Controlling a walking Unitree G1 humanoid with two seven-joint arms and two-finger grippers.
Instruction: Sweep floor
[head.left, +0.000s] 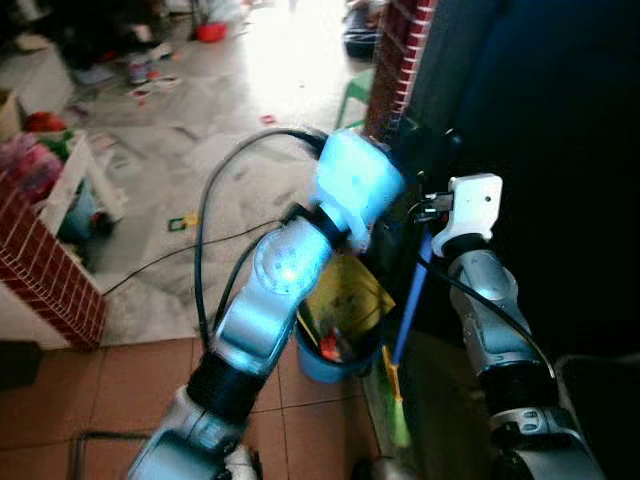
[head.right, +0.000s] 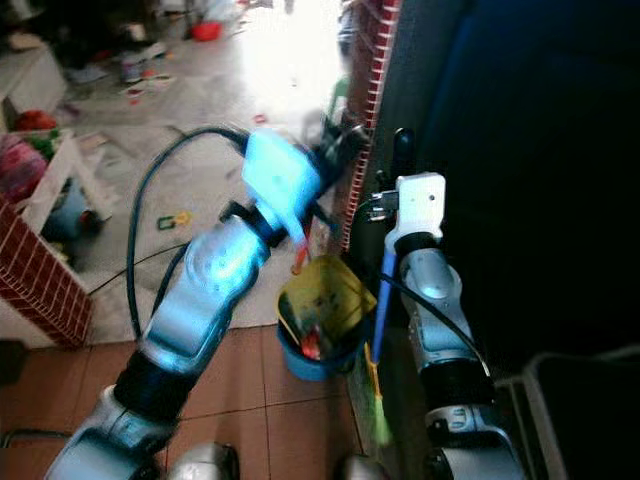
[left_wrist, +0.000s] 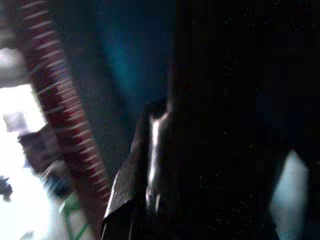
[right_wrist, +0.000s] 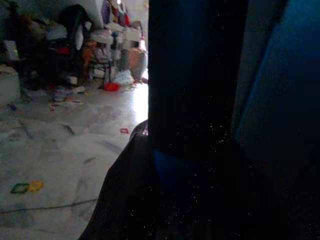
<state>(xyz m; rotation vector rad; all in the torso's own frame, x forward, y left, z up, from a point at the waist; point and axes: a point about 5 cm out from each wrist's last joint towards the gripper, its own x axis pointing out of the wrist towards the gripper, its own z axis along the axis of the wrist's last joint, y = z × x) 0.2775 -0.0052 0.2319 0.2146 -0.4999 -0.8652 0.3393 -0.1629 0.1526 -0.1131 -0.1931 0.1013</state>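
Observation:
A broom with a blue handle (head.left: 410, 300) and a yellow-green lower part (head.left: 397, 405) leans against the dark blue wall (head.left: 540, 120). Beside it a yellow dustpan (head.left: 350, 290) stands in a blue bucket (head.left: 325, 362). My right gripper (head.left: 453, 150) reaches up along the wall at the handle's upper part, behind its white wrist (head.left: 475, 205). The right wrist view is close on a dark blue upright pole (right_wrist: 195, 75). My left gripper (head.right: 335, 140) is raised near the brick pillar (head.left: 395, 60), to the left of the broom. The left wrist view is very dark.
Pale floor (head.left: 230, 130) stretches ahead with scattered litter, a small yellow-green item (head.left: 182, 221) and a black cable (head.left: 170, 257). A low brick wall (head.left: 45, 270) stands at the left. Clutter and a red bowl (head.left: 210, 32) lie far back. Terracotta tiles (head.left: 120, 380) are underfoot.

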